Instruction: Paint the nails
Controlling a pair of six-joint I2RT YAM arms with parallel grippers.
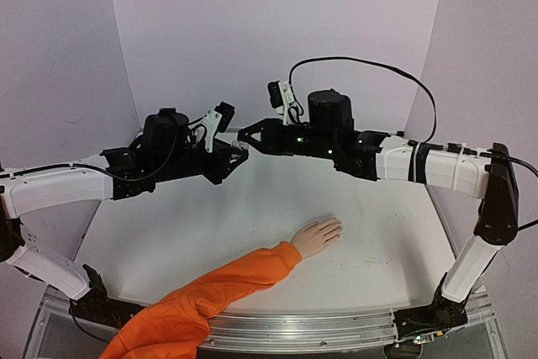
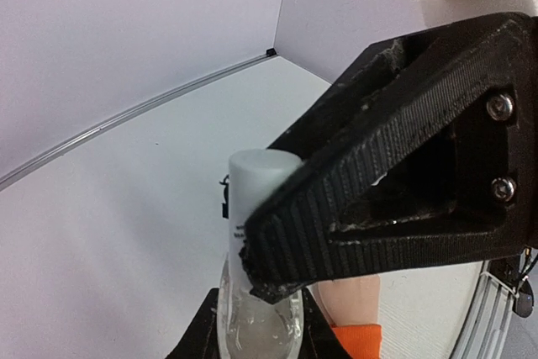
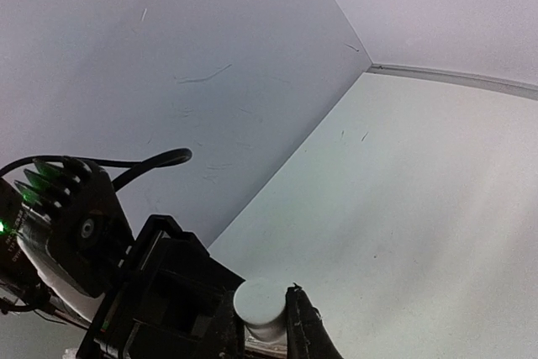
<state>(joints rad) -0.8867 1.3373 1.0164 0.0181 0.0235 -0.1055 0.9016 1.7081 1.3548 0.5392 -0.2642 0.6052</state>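
A pale peach mannequin hand (image 1: 318,237) with an orange sleeve (image 1: 210,296) lies on the table near the front. Its nails are too small to make out. Above the table's middle the two grippers meet around a small bottle (image 1: 241,149). My left gripper (image 2: 261,329) is shut on the bottle's clear glass body (image 2: 256,317). My right gripper (image 3: 262,313) is shut on its white cap (image 3: 259,298), and one of its black fingers (image 2: 403,166) crosses the left wrist view. The hand (image 2: 353,296) shows below the bottle there.
The white table (image 1: 378,241) is enclosed by pale lilac walls (image 1: 277,31) at the back and sides. A metal rail (image 1: 319,329) runs along the near edge. The right arm's black cable (image 1: 370,63) loops above it.
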